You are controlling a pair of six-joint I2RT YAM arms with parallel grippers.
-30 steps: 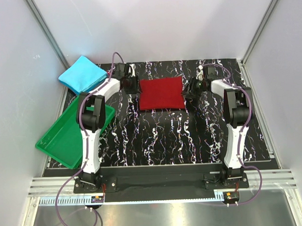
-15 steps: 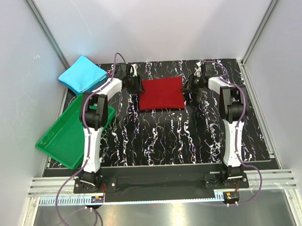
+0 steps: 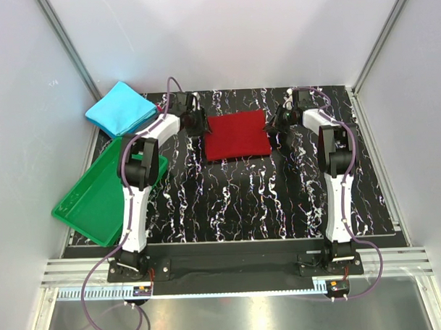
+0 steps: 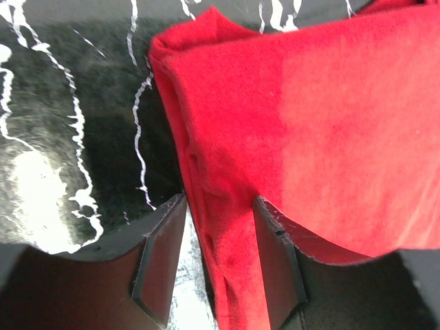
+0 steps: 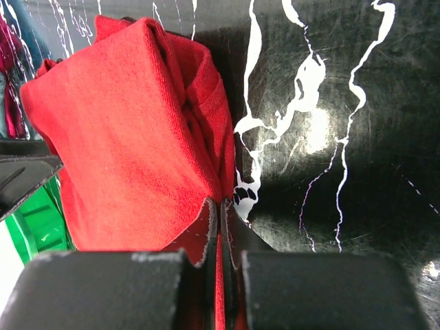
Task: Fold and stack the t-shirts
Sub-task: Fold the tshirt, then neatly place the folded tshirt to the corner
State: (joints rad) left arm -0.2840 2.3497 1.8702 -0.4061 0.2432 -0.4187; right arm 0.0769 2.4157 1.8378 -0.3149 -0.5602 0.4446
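The dark red t-shirt lies folded to a flat square at the far middle of the black marbled mat. My left gripper is at its left edge. In the left wrist view the gripper is open, its jaws either side of the shirt's folded edge. My right gripper is at the shirt's right edge. In the right wrist view it is shut on a thin fold of the red shirt. The cyan-blue t-shirt lies folded at the far left, beyond the mat's corner.
A green plastic tray sits tilted over the mat's left edge, beside the left arm. White walls with metal rails close in the back and both sides. The near half of the mat shows only its white-veined surface.
Both grippers have moved a little farther from the bases along the red shirt's side edges. The shirt has shifted slightly, its right side turned away.
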